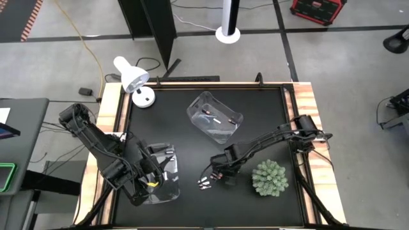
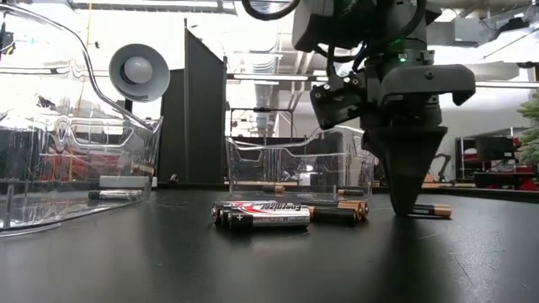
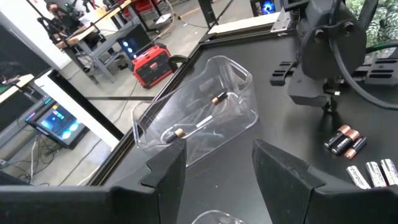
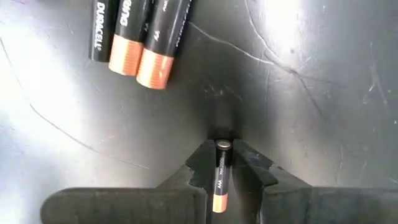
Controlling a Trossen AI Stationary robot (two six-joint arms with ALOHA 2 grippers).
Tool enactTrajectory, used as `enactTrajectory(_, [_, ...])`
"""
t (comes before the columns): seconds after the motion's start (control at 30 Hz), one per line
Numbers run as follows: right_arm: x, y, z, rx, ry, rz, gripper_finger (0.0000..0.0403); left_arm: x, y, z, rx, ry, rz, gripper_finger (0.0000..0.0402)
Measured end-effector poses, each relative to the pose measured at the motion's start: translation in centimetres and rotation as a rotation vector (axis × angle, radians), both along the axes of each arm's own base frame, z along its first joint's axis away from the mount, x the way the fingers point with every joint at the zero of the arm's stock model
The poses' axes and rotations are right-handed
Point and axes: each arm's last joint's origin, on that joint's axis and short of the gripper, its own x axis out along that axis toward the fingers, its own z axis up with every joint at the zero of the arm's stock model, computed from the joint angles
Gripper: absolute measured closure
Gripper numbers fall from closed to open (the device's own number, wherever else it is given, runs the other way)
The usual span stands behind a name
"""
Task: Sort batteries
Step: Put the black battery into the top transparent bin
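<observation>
Jaws of right gripper clenched on one copper-ended battery at the bench; left gripper released, waiting over near-left bin. Sorted so far: a few in far bin. Left: loose batteries mid-bench. Near-left bin contents hard to read, perhaps some silvery.

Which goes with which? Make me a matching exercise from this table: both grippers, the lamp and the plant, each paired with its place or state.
Things:
1. right gripper
2. left gripper
3. lamp
4. plant

Places or states:
A. open, over the clear bin on the left
B. far left corner of the table
C. shut on a copper-ended battery
D. near right part of the table

Pairs: 1-C, 2-A, 3-B, 4-D
</observation>
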Motion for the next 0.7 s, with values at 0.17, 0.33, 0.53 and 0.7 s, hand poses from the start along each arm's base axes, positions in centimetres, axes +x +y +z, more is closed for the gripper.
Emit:
enactTrajectory(0.17, [-0.01, 0.25, 0.0, -0.014, -0.01, 0.006, 0.0338, 0.0, 0.0, 0.0, 0.0, 0.0, 0.0, 0.0224])
enactTrajectory(0.33, [0.08, 0.3, 0.03, -0.028, -0.026, 0.02, 0.0338, 0.01, 0.01, 0.0, 0.0, 0.0, 0.0, 0.0224])
enactTrajectory(0.53, [0.03, 0.49, 0.08, -0.03, -0.03, 0.029, 0.0338, 0.01, 0.01, 0.0, 0.0, 0.0, 0.0, 0.0224])
enactTrajectory(0.7, [0.2, 0.79, 0.63, -0.031, -0.038, 0.045, 0.0338, 0.01, 0.01, 0.0, 0.0, 0.0, 0.0, 0.0224])
